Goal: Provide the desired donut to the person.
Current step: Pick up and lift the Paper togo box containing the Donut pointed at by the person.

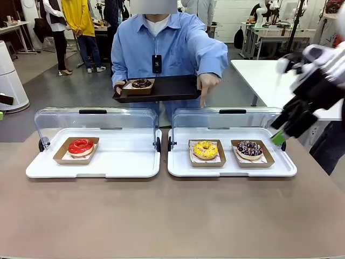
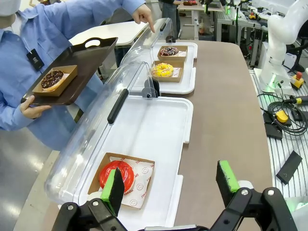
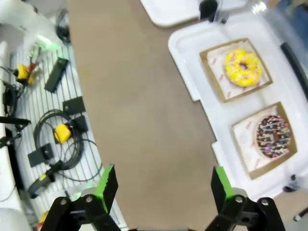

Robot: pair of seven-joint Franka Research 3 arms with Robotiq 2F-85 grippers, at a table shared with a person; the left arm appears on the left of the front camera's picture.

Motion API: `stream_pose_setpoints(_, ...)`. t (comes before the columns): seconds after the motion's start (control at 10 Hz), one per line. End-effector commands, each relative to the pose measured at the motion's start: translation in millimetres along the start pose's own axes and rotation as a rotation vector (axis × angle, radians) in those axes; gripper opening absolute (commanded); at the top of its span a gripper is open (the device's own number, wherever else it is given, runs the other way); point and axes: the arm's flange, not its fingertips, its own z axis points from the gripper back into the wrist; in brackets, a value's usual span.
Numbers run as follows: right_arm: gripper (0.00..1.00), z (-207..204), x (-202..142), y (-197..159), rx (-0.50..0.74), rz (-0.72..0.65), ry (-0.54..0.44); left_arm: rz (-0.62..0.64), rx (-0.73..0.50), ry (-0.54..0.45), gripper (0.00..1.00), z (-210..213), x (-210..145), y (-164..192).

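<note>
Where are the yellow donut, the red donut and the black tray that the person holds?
yellow donut (image 1: pixel 198 150), front view, icing left of its hole.
red donut (image 1: pixel 81 151), front view, icing below its hole.
tray (image 1: pixel 175 87), front view, bare middle of its surface.

Looked like a robotics lab dressed up as a donut counter. Had white display trays (image 1: pixel 91 171) with clear hinged lids (image 1: pixel 94 121) on a brown table (image 1: pixel 172 216), holding donuts (image 1: pixel 205 149) in cardboard boats (image 1: pixel 60 156), shop-fashion. Gave itself away beyond that: bare grey floor (image 1: pixel 54 108), white workbenches (image 1: pixel 259 75) at the back, loose cables (image 2: pixel 288 103) and yellow button boxes (image 2: pixel 282 116) lying on a ribbed metal deck (image 2: pixel 276 159) beside the table.
</note>
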Motion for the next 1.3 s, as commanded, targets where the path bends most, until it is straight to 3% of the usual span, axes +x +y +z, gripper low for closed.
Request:
stream_pose_setpoints(0.0,1.00,-30,24,-32,0.013,0.022,0.095,0.012,0.010,-0.011,1.00,1,1,-1)
stream_pose_setpoints(0.4,1.00,-75,50,-68,0.091,0.120,0.215,0.012,0.010,-0.011,1.00,1,1,-1)
stream_pose_setpoints(0.6,1.00,-76,44,-65,0.117,0.103,0.159,0.012,0.010,-0.011,1.00,1,1,-1)
stream_pose_setpoints(0.7,1.00,-88,49,-68,0.085,0.107,0.196,0.012,0.010,-0.011,1.00,1,1,-1)
stream_pose_setpoints(1.2,1.00,-88,49,-68,0.085,0.107,0.196,0.012,0.010,-0.011,1.00,1,1,-1)
